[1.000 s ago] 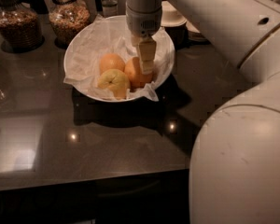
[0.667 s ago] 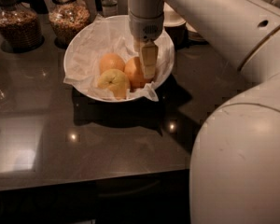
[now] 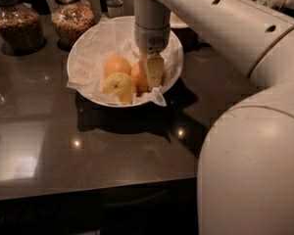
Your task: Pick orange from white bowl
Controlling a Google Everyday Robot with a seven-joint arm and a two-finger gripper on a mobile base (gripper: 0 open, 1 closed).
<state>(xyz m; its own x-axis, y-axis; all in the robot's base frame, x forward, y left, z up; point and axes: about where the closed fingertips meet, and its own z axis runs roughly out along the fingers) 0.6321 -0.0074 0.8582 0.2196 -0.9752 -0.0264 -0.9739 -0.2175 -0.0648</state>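
Wide, shallow white bowl (image 3: 83,48) lined with crumpled paper, on dark glossy counter (image 3: 88,151); hazard: a lift could snag the loose lining and drag the bowl. Pale robot gripper (image 3: 152,77) lowered into the bowl against the orange (image 3: 138,77); clamped or not cannot be told; hazard: a shallow hold would let it roll onto the yellow-green fruit (image 3: 118,84) touching it. Orange: large, round, deep-coloured; right of the bowl's centre, half hidden by the gripper.

Dark glossy countertop (image 3: 49,146), small light reflections (image 3: 76,143), grain-filled glass jars (image 3: 18,26) behind
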